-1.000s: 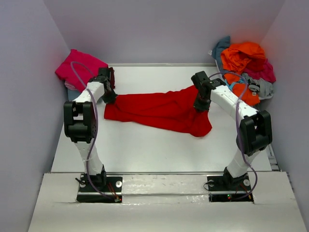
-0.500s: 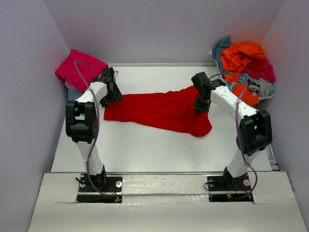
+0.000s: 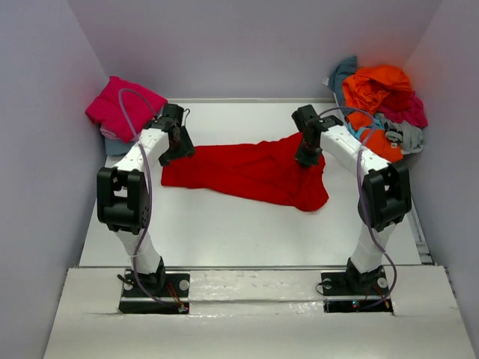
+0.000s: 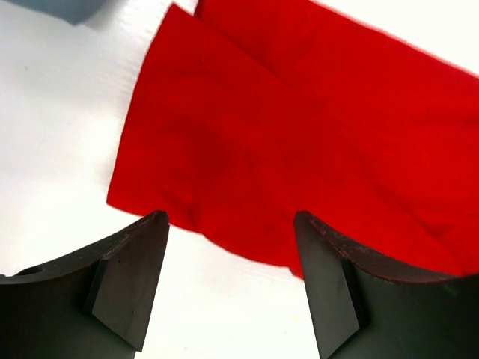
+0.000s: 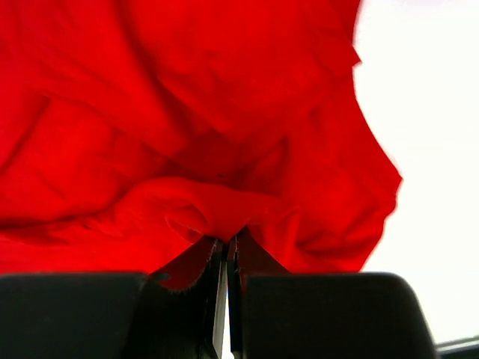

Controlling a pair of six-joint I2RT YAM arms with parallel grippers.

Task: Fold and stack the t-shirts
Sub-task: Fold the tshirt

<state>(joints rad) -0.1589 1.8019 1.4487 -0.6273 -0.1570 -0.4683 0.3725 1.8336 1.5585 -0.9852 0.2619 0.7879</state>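
Left gripper point(image 4: 230, 228) released red t-shirt point(image 3: 247, 172); right gripper point(image 5: 227, 248) fingertips buried in cloth.

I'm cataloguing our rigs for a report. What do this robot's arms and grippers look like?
Both the left arm and right arm have white links with bulky black joint housings, on black base plates. A thin purple cable loops along each. The left gripper and right gripper have plain black, wedge-shaped fingers; no markings show.
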